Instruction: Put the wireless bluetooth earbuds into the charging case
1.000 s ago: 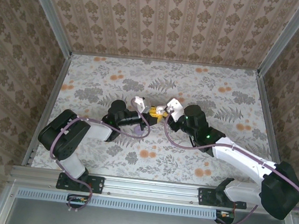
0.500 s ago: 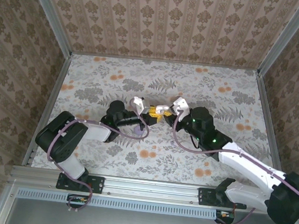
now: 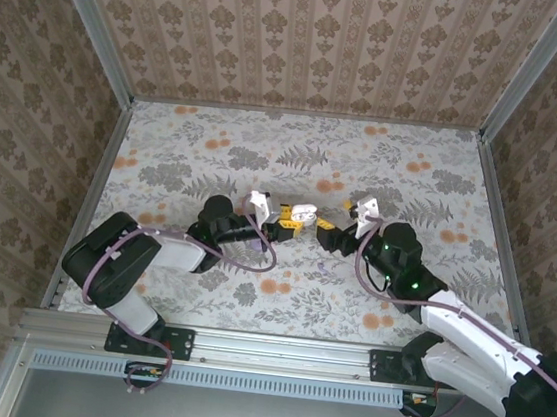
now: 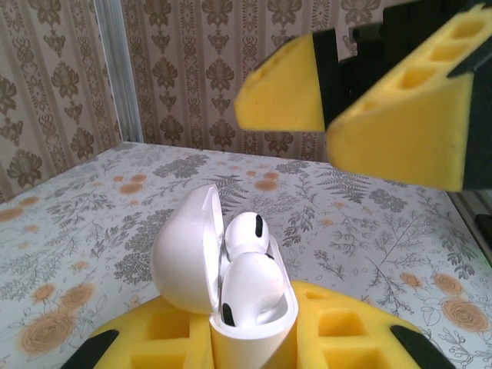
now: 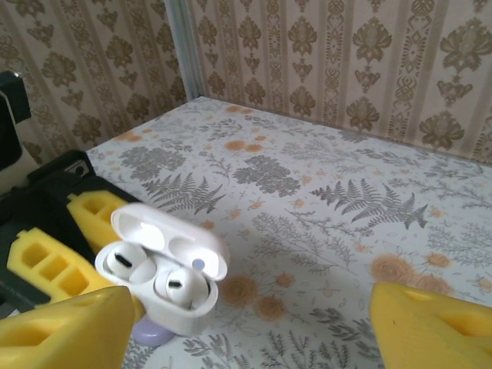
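From where I stand the inserting looks done. The charging case (image 4: 250,323) sits pinched between the yellow pads of the left gripper (image 3: 287,222), its lid (image 4: 188,254) tipped open. Both earbuds (image 4: 247,231) are seated in their wells. The right gripper (image 3: 336,218) hangs just across from the case, jaws spread wide with nothing between them. What's left, I'd guess, is shutting the lid. The free hand would need to reach in past the case, catch the lid's outer face and fold it down gently while the left clamp holds the base steady.
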`<state>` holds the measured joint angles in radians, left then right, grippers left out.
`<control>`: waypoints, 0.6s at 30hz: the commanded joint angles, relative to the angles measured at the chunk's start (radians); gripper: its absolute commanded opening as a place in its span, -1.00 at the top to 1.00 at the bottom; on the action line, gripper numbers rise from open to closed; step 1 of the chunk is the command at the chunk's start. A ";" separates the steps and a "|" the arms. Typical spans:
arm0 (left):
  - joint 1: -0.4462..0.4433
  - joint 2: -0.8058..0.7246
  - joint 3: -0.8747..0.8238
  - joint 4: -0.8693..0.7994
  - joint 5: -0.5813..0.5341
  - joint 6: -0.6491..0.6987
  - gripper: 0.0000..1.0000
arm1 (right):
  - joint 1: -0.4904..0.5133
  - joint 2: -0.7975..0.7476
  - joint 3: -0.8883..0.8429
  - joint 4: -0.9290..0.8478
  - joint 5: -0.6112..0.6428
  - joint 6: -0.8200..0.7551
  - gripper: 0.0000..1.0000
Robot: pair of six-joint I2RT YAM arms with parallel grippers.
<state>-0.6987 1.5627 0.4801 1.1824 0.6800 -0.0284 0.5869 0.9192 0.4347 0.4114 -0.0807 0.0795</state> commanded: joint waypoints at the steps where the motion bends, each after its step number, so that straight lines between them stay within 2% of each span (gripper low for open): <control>1: -0.014 -0.042 -0.018 0.046 0.004 0.054 0.77 | -0.007 -0.050 -0.014 0.051 -0.034 0.031 -0.66; 10: -0.042 -0.091 -0.027 -0.045 -0.020 0.157 0.78 | -0.035 -0.111 0.114 -0.290 -0.121 0.134 -0.49; 14: -0.065 -0.107 -0.035 -0.076 -0.076 0.227 0.78 | -0.035 -0.109 0.218 -0.503 -0.150 0.267 -0.37; 18: -0.080 -0.109 -0.043 -0.085 -0.114 0.280 0.78 | -0.035 -0.118 0.254 -0.612 -0.192 0.362 -0.21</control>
<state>-0.7670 1.4746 0.4515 1.1103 0.6094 0.1699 0.5560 0.8185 0.6552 -0.0399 -0.2165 0.3225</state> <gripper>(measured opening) 0.209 0.622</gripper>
